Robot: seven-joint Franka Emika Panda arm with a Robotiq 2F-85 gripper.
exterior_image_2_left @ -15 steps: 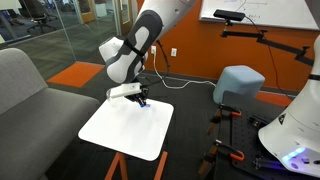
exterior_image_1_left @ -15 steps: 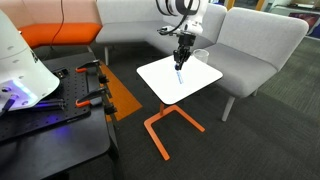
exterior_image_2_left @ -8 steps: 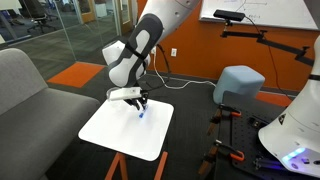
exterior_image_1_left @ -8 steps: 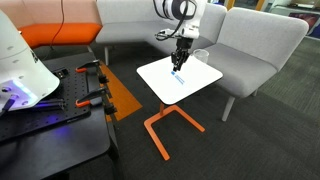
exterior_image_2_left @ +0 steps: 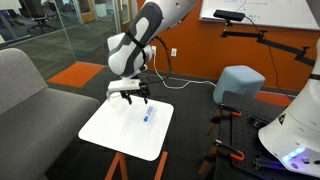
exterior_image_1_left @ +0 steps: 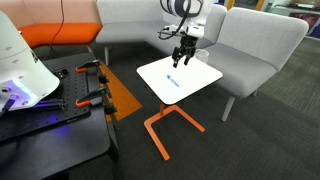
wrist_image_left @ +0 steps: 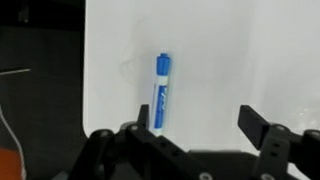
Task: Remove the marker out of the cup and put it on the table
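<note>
The blue marker (exterior_image_1_left: 171, 80) (exterior_image_2_left: 148, 116) lies flat on the white table (exterior_image_1_left: 196, 78) (exterior_image_2_left: 112, 132), touching nothing else. In the wrist view the marker (wrist_image_left: 160, 92) lies lengthwise on the table (wrist_image_left: 235, 55), just ahead of the left finger. My gripper (exterior_image_1_left: 183, 55) (exterior_image_2_left: 137, 97) (wrist_image_left: 197, 120) hangs a little above the tabletop, open, with nothing between its fingers. I can make out the cup in an exterior view.
Grey sofa seats (exterior_image_1_left: 255, 45) (exterior_image_2_left: 25, 95) stand around the table, which rests on an orange tube frame (exterior_image_1_left: 165, 125). A black workbench with tools (exterior_image_1_left: 55, 110) is close by. A light blue pouf (exterior_image_2_left: 238, 85) stands beyond the table.
The gripper has opened and let go of the marker, then risen a little. The marker, held upright before, now lies flat on the table.
</note>
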